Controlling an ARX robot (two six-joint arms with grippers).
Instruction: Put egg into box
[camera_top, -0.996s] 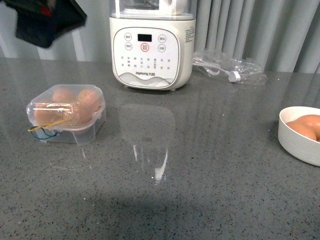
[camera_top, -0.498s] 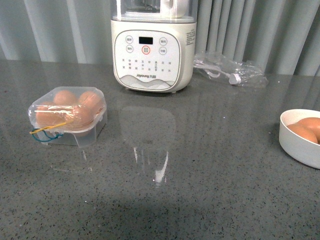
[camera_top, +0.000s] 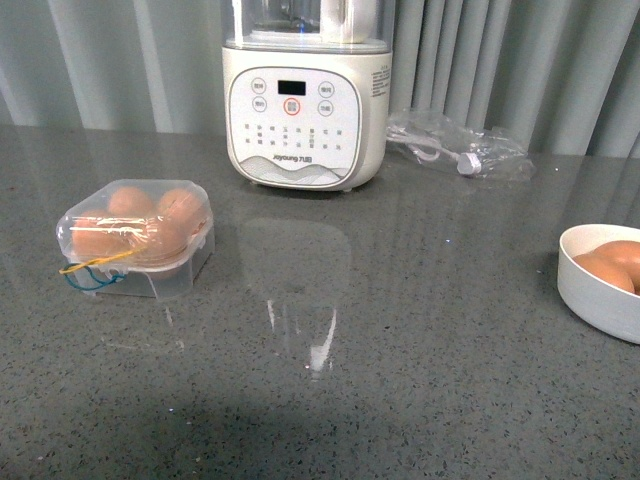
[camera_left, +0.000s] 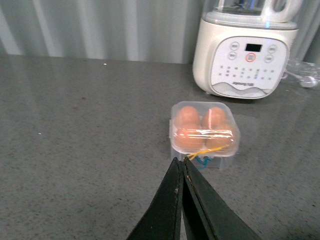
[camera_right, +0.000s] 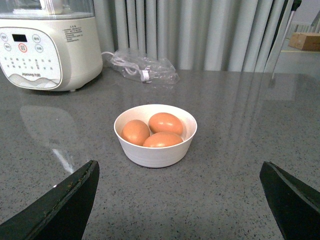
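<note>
The clear box (camera_top: 135, 237) sits on the grey counter at the left with its lid closed, several brown eggs inside and yellow and blue bands at its front. It also shows in the left wrist view (camera_left: 204, 131). My left gripper (camera_left: 181, 162) is shut and empty, its tips just short of the box's bands. A white bowl (camera_right: 155, 134) holds three brown eggs (camera_right: 165, 123); it also shows at the right edge of the front view (camera_top: 600, 280). My right gripper (camera_right: 180, 172) is open and empty, apart from the bowl. Neither arm shows in the front view.
A cream blender base (camera_top: 291, 95) stands at the back of the counter, also seen in both wrist views. A crumpled clear plastic bag (camera_top: 462, 145) with a cord lies to its right. Grey curtains hang behind.
A dark shape at the front view's top left has left the picture. The view has shifted slightly; the box and the bowl stay where they were.
</note>
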